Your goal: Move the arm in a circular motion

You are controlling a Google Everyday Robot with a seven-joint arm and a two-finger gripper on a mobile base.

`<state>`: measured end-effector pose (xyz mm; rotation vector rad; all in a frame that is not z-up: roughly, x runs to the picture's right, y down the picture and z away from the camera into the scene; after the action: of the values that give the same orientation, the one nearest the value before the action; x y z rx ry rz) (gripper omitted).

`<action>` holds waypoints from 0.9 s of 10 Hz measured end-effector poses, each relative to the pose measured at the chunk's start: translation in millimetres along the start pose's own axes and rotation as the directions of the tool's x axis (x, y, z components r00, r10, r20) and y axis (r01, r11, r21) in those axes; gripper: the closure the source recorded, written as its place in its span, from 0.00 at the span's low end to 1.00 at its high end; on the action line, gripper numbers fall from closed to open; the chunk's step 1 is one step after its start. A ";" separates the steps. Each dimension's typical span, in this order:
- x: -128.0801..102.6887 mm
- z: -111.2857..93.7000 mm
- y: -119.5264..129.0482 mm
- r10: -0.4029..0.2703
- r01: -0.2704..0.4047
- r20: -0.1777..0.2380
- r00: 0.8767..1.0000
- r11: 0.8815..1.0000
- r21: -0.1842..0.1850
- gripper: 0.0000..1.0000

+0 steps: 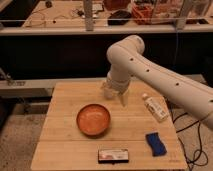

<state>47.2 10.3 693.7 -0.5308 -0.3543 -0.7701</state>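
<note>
On the wooden desk (62, 105), left of centre, stands an orange bowl (93, 119), upright. At the front edge, just right of the bowl, lies a flat dark box (114, 155) with a pale label; its writing cannot be read. Above the desk's rear centre, behind the bowl, hangs the pincer (120, 96), pointing down; it is spread. Right of it lies a white bottle (154, 107) on its side, label illegible. Nearer the front lies a blue sponge (156, 143). The arm (150, 75) enters from the right, rises to a bend, then drops to the pincer.
</note>
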 end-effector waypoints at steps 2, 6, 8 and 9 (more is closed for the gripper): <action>29.9 17.3 -20.9 0.011 -0.011 -0.004 1.000 1.000 -0.005 0.20; 77.5 45.5 -9.1 0.105 -0.105 0.007 0.994 0.994 -0.031 0.20; 92.1 53.7 4.3 0.149 -0.148 0.011 0.989 0.988 -0.043 0.20; 99.2 57.4 11.4 0.170 -0.170 0.012 0.985 0.984 -0.049 0.20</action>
<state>115.7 -5.7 784.9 -0.6048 -0.3020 -0.6105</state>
